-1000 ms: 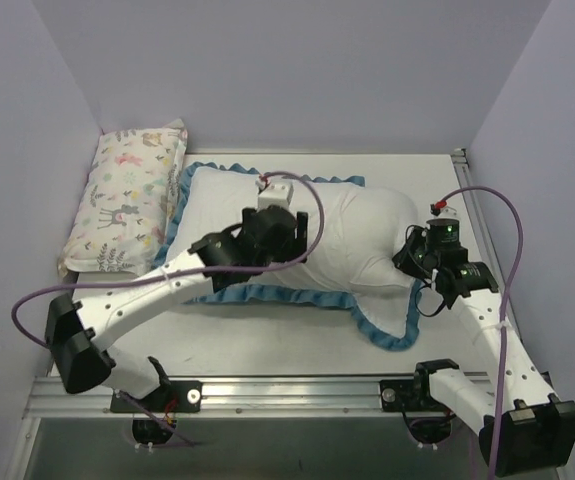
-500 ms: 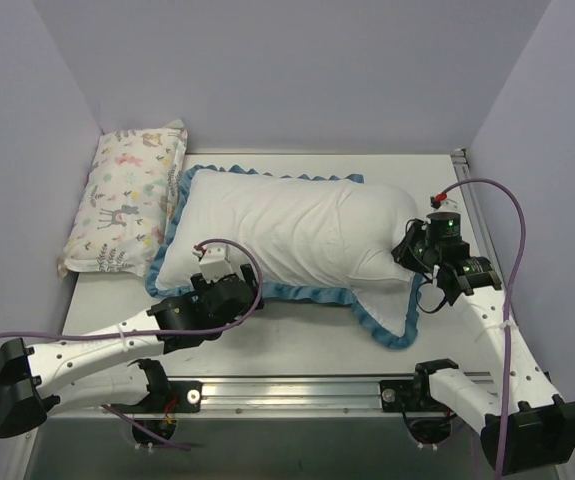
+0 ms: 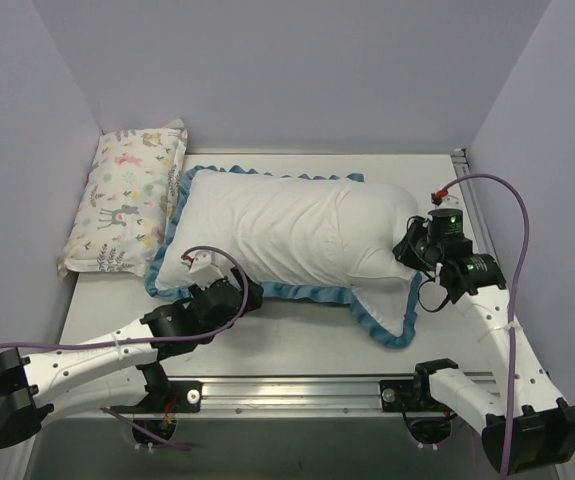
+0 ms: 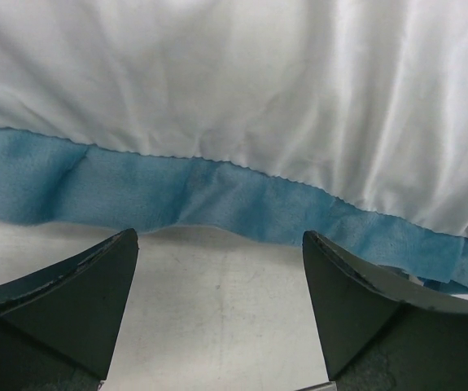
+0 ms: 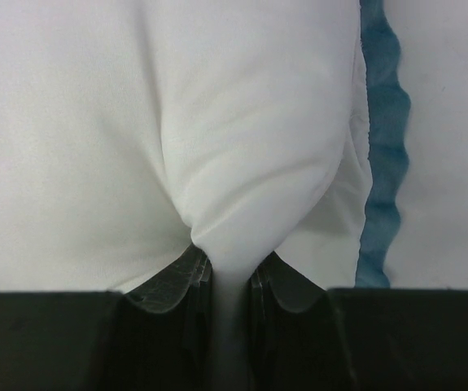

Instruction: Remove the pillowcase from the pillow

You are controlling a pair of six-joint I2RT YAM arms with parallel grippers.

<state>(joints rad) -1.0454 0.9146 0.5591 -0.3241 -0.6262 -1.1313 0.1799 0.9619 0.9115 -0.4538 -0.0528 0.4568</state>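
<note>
Item: the pillowcase (image 3: 267,225), plain white reverse up, lying across the bench (image 3: 297,340); we place all else by it.
Pillow: the pillow (image 3: 387,212) sits mostly inside the pillowcase. We take the untrimmed white bulge at the pillowcase's right end for its exposed corner.
Left gripper: the left gripper (image 4: 219,244) is spread wide and empty, low at the pillowcase's near edge, facing the blue trim (image 4: 217,199).
Right gripper: the right gripper (image 5: 229,273) is closed on a plump white fold at the pillowcase's right end, which we judge to be the pillow.
Step in hand: we judge it to be taking the near trim for a pull.
Doing it well: bite trim and case cloth only, not the filling beneath. Then draw away from the held end while the right grip anchors.
Materials: smooth, softly creased white cloth; matte blue ruffle, wavy-edged and limp; a yielding, plump fill.
</note>
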